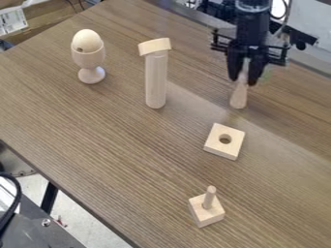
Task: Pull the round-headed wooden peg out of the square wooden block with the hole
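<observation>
Nearest the camera, a small wooden block (pixel 205 216) is sitting toward the near side of the bench (pixel 103 155), with a thin round peg (pixel 210 196) rising from its top. A little farther off and slightly to the right, a square wooden piece (pixel 217 147) with a round hole through its middle is lying flat, apart from the block.

Beyond it, at the far right, I am hanging my black gripper (pixel 244 81) over the bench, pointing down. My jaws are holding a pale wooden pin (pixel 239 96) by its narrow upper part, one on either side of it. The pin is standing roughly upright, its thicker, rounded end pointing down below my tips; I cannot tell whether that end is touching the bench.

Left of my grip, well apart from it, a tall wooden cylinder (pixel 156 80) is standing upright, with a slightly curved wooden piece (pixel 154 46) lying across its top and sticking out past it on both sides. Farther left still, a wooden egg cup (pixel 88 58) is standing on its round foot, and a pale wooden egg (pixel 86 39) with a dark spot on it is resting in the bowl.
</observation>
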